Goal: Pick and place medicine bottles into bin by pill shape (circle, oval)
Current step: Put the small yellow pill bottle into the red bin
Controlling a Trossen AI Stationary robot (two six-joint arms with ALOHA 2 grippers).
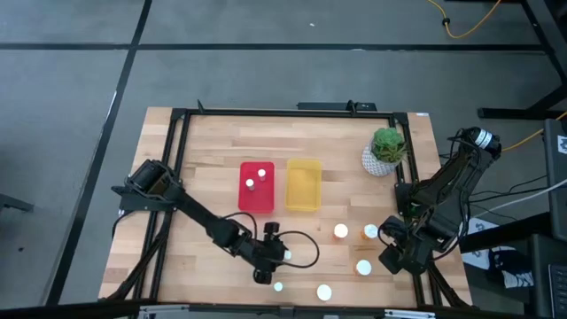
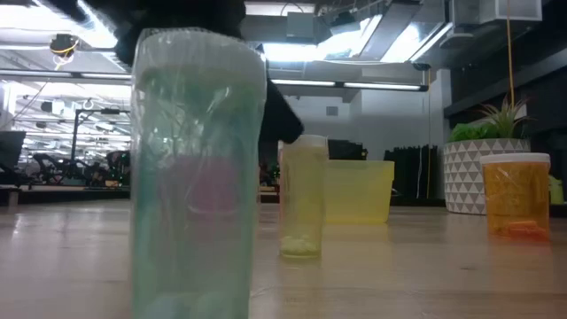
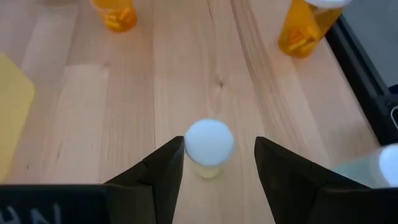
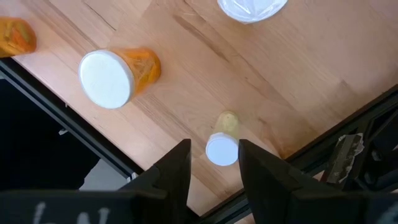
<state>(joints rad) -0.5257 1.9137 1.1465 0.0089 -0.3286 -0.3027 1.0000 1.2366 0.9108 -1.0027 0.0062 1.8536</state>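
A small medicine bottle with a white cap and pale yellow body stands on the wooden table between the open fingers of my left gripper, which reaches it slanting down from the table's left. The fingers stand on either side of it, apart from it. The low view shows the same bottle standing upright. My right gripper hangs still over the table's near right part, its fingers a little apart and holding nothing, above another small white-capped bottle that stands on the table.
The red bin holds two small bottles. The yellow bin stands to its right, and a potted plant at the far right. Orange bottles and a small blue-green one stand near the front edge.
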